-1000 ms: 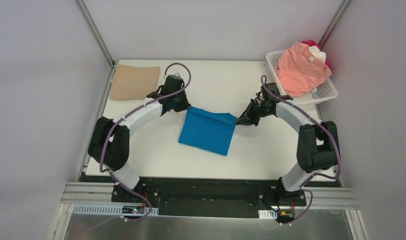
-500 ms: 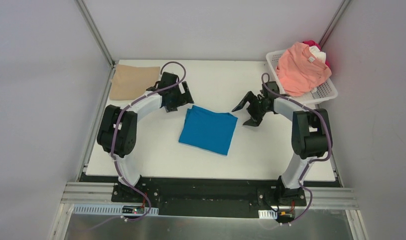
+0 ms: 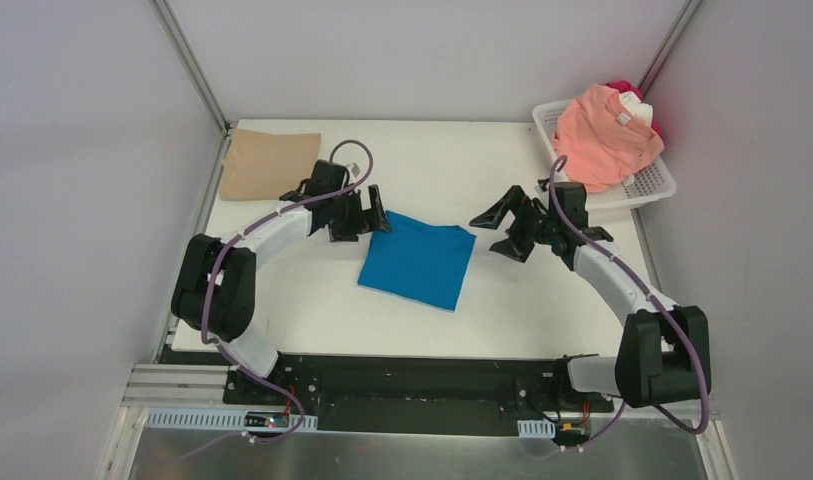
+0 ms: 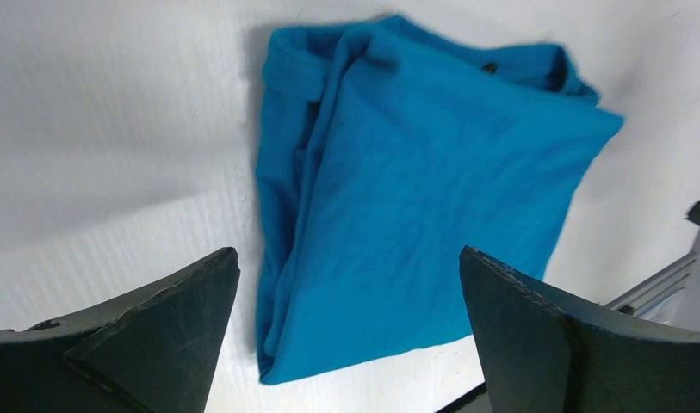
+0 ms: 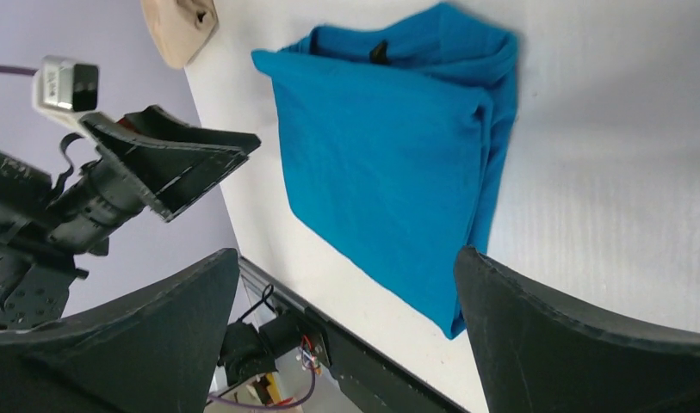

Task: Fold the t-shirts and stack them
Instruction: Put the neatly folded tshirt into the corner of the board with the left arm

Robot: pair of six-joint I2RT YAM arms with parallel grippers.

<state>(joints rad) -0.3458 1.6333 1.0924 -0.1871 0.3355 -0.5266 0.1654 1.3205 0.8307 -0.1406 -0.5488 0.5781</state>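
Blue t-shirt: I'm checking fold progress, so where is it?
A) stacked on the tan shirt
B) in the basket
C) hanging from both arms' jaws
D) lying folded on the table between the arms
D: the blue t-shirt lies folded on the table, both sets of jaws open beside it and holding nothing.

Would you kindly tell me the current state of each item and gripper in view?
blue t-shirt: folded, flat on the table, touched by neither gripper.
tan t-shirt: folded, flat at the far left corner.
salmon-pink t-shirt: unfolded, heaped in the basket.
white t-shirt: bunched beneath it, mostly hidden.
red t-shirt: bunched beneath, mostly hidden.
basket: upright, full.
left gripper: open, empty.
right gripper: open, empty.
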